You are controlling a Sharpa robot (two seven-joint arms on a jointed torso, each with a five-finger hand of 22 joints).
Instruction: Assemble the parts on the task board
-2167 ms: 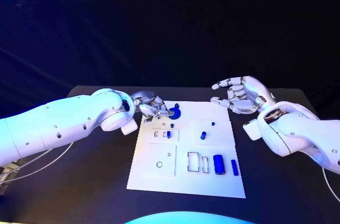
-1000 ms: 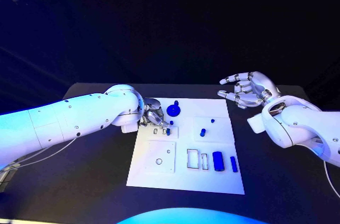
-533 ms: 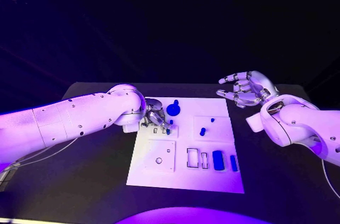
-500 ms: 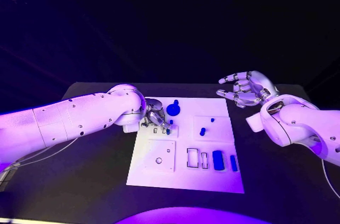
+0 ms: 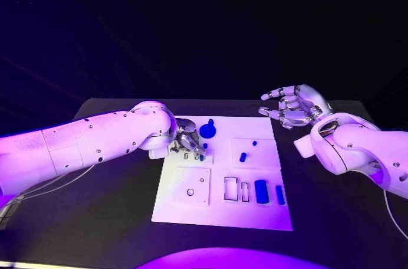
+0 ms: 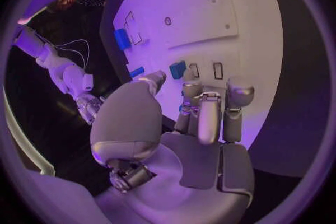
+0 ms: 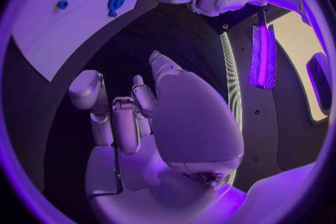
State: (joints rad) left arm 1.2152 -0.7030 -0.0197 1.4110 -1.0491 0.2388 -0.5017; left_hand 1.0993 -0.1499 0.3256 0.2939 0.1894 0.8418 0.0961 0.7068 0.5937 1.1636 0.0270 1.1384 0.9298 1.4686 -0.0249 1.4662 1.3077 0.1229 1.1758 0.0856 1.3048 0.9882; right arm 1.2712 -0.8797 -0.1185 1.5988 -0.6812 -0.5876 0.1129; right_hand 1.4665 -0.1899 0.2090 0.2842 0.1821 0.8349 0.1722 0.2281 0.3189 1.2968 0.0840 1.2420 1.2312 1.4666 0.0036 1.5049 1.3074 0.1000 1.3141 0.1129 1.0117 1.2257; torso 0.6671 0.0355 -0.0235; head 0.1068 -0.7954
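Two white arms flank a white task board (image 5: 223, 213) at centre frame. Left hand (image 5: 187, 143), upper left of the board, has its fingertips above a small blue part (image 5: 201, 157) by the slots. Right hand (image 5: 290, 107), upper right, hovers spread and empty. Seating that part likely needs careful alignment.

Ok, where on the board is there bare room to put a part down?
The near strip of the task board, below the blue blocks, is bare, as is its far right corner. It is crowded at the far left, where the left hand works beside the round blue part.
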